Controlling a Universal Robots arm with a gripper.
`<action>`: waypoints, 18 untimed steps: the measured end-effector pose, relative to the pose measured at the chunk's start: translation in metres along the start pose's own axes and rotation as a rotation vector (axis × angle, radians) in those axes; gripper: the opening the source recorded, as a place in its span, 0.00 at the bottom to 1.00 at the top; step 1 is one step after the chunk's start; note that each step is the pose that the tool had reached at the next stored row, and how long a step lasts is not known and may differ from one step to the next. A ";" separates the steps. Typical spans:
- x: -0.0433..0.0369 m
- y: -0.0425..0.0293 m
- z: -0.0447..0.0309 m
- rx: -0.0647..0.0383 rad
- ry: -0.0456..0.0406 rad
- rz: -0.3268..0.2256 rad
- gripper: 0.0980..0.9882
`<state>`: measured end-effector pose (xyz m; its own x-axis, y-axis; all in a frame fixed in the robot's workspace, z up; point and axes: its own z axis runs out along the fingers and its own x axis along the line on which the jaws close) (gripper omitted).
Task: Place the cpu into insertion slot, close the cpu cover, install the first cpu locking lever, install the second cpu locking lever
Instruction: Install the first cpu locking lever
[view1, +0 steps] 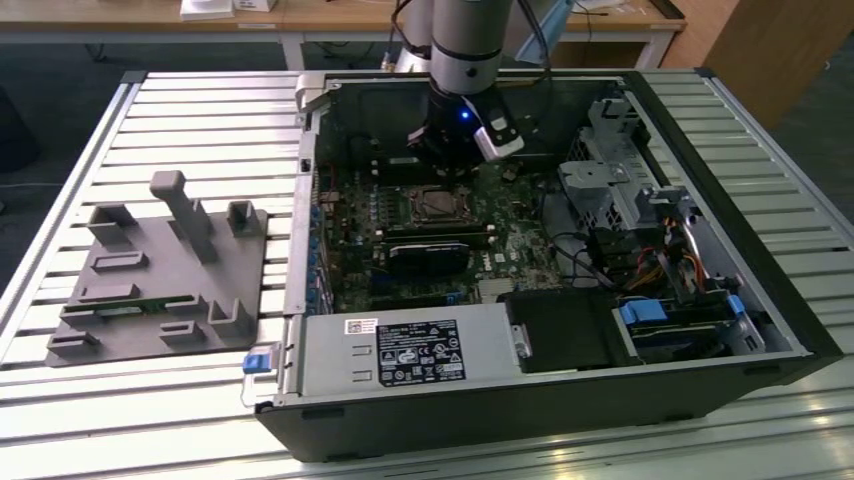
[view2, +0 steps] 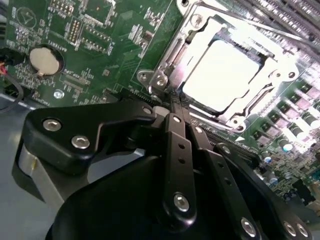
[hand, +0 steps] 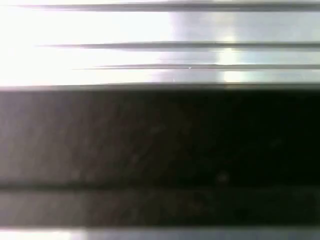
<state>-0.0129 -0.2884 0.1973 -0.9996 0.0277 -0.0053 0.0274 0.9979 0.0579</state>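
Fingers (view2: 176, 131) of your gripper (view2: 172, 102) are drawn together, tips at the corner of the insertion slot (view1: 437, 206); whether they pinch a lever cannot be told. The cpu (view2: 222, 75) lies in that slot under the closed cpu cover (view2: 186, 37), inside the open computer case (view1: 787, 330). You seem to be on the locking levers, which calls for a fine, steady press.

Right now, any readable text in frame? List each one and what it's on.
Nothing can be quoted, as all the print is illegible:
Black label on the silvery box, exterior view: white print and symbols, too small to read.
White sticker left of that label: too small to read.
Green circuit board, second wrist view: white printed markings, blurred and unreadable.
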 end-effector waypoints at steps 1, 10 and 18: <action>-0.0003 0.0006 -0.0023 -0.003 -0.0014 0.000 0.01; -0.0003 -0.0016 -0.0164 -0.001 -0.0002 0.000 0.01; -0.0004 -0.0056 -0.0165 -0.001 -0.0003 0.000 0.01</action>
<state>-0.0128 -0.2949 0.2134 -0.9996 0.0277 -0.0056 0.0273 0.9979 0.0592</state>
